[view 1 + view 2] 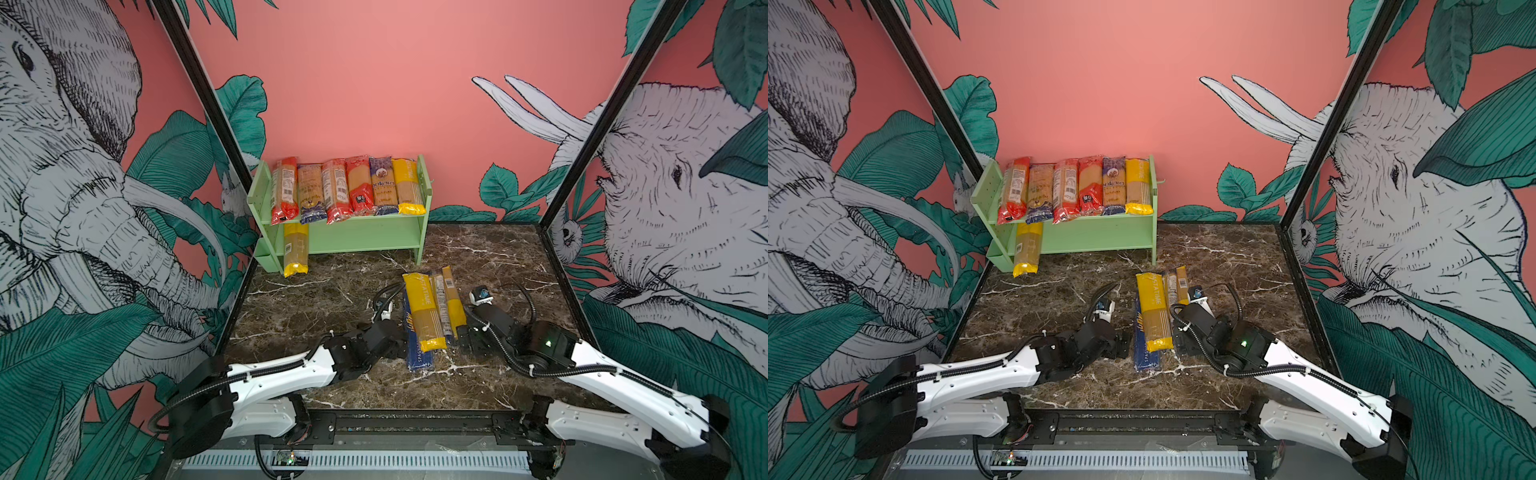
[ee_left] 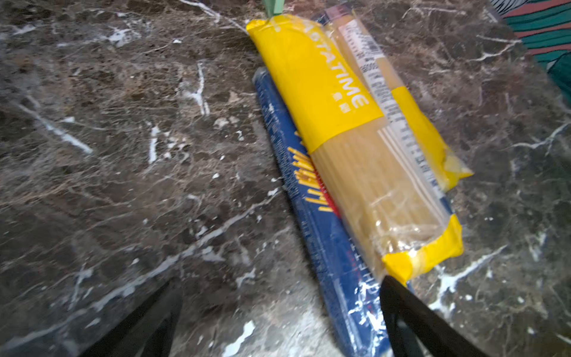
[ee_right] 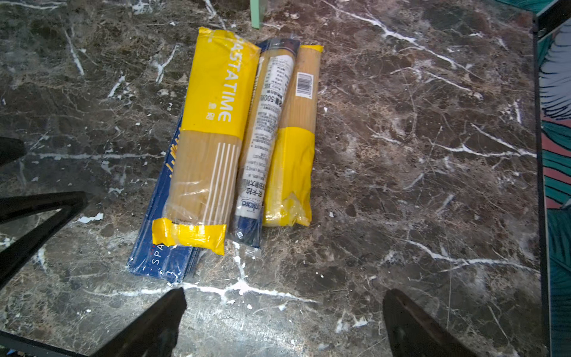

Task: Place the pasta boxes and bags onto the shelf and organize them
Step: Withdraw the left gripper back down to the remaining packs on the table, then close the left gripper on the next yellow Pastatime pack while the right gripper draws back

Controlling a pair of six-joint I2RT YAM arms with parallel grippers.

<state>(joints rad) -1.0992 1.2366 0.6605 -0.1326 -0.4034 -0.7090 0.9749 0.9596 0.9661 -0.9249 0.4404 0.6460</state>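
While six pasta packs [image 1: 349, 187] lie side by side on the upper tier of the mint-green shelf [image 1: 365, 239], in the upper middle of both top views, a seventh, yellow-ended pack [image 1: 296, 249] sits at the left end of the lower tier. Its front end juts out over the dark marble surface [image 1: 316, 316].

Four more packs lie together on the surface just right of centre, lengthwise toward the shelf. A dark-blue pack [image 3: 160, 256] is at the bottom, and a yellow PASTATIME pack [image 3: 213, 133] rests partly on it. A thin blue-ended pack [image 3: 265, 133] lies against that one, with a yellow-banded pack [image 3: 293, 154] on the outer right.

The left gripper [image 2: 281, 284] sits low at the left of this group, its fingers spread wide and clamped on nothing. In its wrist view one fingertip [image 2: 398, 296] shows in front of the near end of the dark-blue pack. The right gripper [image 3: 284, 292] is at the group's right side, fingers likewise wide apart, with bare surface between them.
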